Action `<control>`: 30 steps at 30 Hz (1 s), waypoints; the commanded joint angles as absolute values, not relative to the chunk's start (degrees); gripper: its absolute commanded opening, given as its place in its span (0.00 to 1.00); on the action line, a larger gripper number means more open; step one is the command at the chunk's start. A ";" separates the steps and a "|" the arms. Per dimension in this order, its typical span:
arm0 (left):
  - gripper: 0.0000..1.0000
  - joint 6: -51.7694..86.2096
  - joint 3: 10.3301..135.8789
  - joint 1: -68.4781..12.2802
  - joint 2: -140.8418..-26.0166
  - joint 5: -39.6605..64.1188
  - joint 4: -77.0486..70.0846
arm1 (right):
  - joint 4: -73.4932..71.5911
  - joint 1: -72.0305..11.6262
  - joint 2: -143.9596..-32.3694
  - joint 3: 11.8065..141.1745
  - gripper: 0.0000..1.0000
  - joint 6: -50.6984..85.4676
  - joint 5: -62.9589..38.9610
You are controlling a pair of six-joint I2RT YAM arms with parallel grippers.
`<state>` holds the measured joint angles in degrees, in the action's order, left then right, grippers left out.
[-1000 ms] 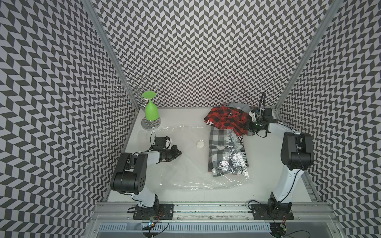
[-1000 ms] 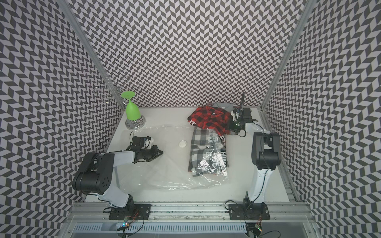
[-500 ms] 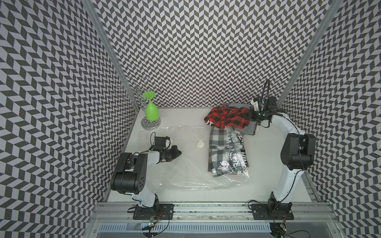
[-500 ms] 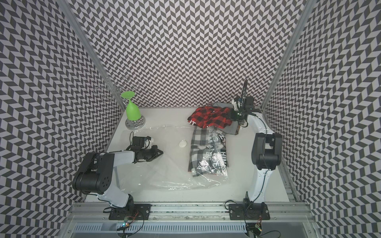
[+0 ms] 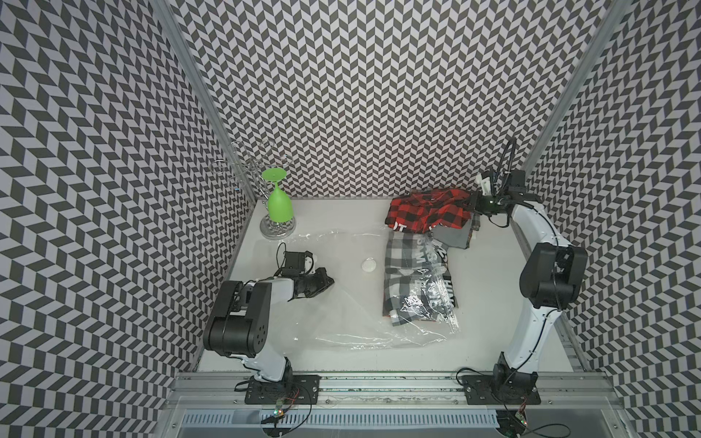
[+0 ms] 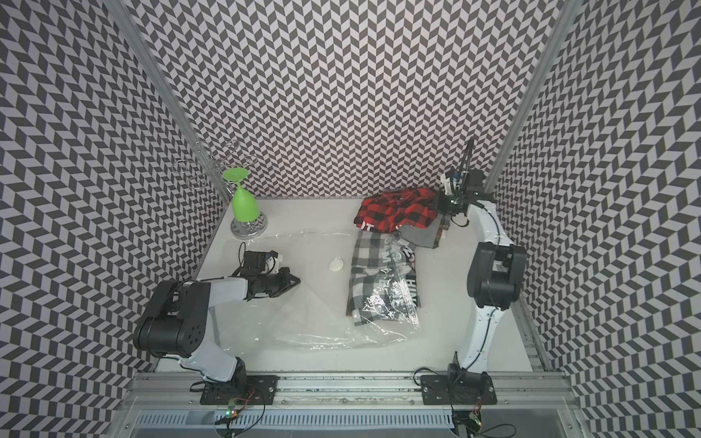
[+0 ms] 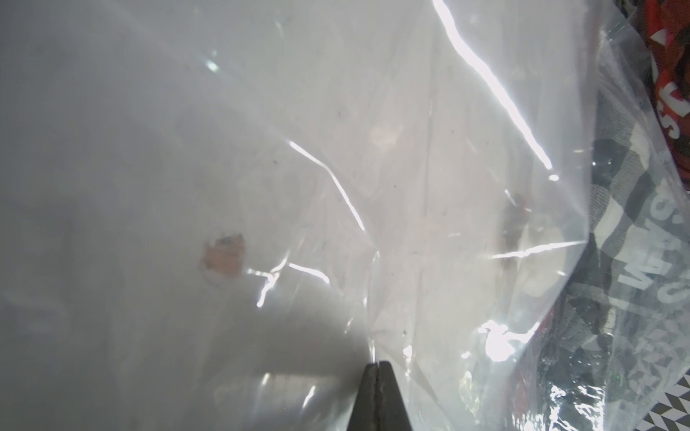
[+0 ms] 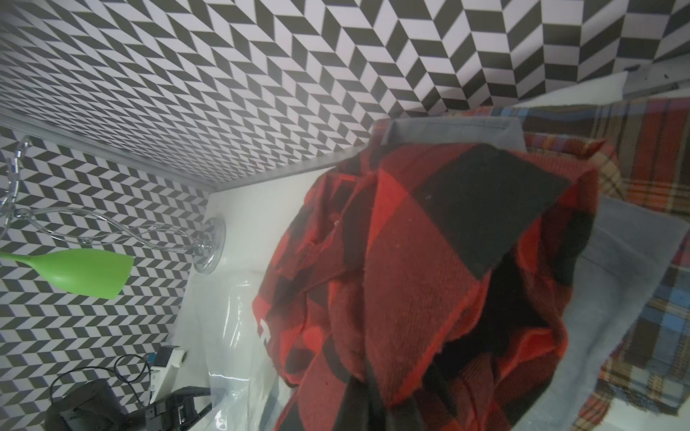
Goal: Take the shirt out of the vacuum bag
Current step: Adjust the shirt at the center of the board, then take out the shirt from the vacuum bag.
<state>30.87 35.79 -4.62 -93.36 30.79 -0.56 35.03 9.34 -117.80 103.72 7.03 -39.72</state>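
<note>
At far-right corner of counter [image 5: 493,303]: right pincer [image 5: 473,201] clamped shut on red/blk check shirt [image 5: 428,210], cloth between jaws, that edge of shirt raised off the surface. Shirt is bunched and hangs from the grip toward counter middle, w/ white lettering on near hem. Near hem sits right at far edge of vacuum bag [image 5: 341,303]. Can't tell if any of it is inside the mouth. Under/beside shirt are a grey cloth [image 5: 453,237] and a multicolour plaid cloth [image 8: 653,149], both at the right-wall side.

Vacuum bag lies flat on counter, from left arm across to right of centre. It's crinkled, w/ glare along near edge. White valve disc [image 5: 368,264] is approx mid-bag. Grey/white check garment [image 5: 411,280] w/ white lettering lies in right part of bag, film visible over at least its near half.

Left pincer [image 7: 379,375] fully closed, tips pinching bag film in bag's left part. Creases fan out from tips in wrist view and both top views. Pincer is low, approx counter level.

Far-left corner: green glass [image 5: 279,204] upside down on clear rack [image 5: 277,229], rack base just beside bag's far-left corner.
</note>
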 commanded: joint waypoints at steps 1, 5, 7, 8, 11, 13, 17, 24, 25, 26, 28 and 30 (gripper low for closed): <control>0.00 29.55 32.21 -5.63 -97.42 25.06 11.23 | 34.34 11.57 -117.77 100.80 0.02 4.26 -40.18; 0.00 29.56 32.26 -5.71 -97.47 25.05 11.33 | 33.66 13.41 -118.25 97.58 0.07 2.91 -38.50; 0.00 29.57 32.26 -5.69 -97.49 25.05 11.34 | 33.66 14.31 -118.65 97.00 0.09 2.68 -39.27; 0.00 29.54 32.26 -5.64 -97.47 25.06 11.30 | 33.83 14.55 -118.85 96.76 0.11 2.46 -39.63; 0.00 29.48 32.33 -5.63 -97.52 25.09 11.48 | 33.85 15.02 -118.67 95.65 0.20 1.93 -38.95; 0.00 29.49 32.26 -5.71 -97.47 25.07 11.47 | 33.68 15.54 -118.53 94.98 0.26 1.98 -38.97; 0.00 29.44 32.34 -5.63 -97.45 24.88 11.58 | 30.79 16.84 -115.33 92.27 0.49 4.02 -38.97; 0.00 29.47 32.34 -5.70 -97.49 24.61 11.60 | 25.57 17.73 -102.04 82.62 0.58 10.57 -46.59; 0.00 29.49 32.35 -5.70 -97.47 24.61 11.56 | 24.78 17.66 -99.68 79.59 0.57 11.40 -49.00; 0.00 29.47 32.44 -5.64 -97.47 24.57 11.52 | 24.89 17.45 -97.46 76.48 0.57 11.78 -50.35; 0.00 29.44 32.52 -5.63 -97.39 24.35 11.55 | 23.39 17.03 -93.60 68.72 0.54 13.77 -51.55; 0.00 29.58 32.50 -5.69 -97.38 24.35 11.47 | 20.06 16.00 -89.71 60.25 0.53 15.63 -53.88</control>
<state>30.68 35.81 -4.64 -93.38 30.72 -0.56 24.21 17.26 -92.29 68.60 12.25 -48.71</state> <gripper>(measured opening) 0.047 0.534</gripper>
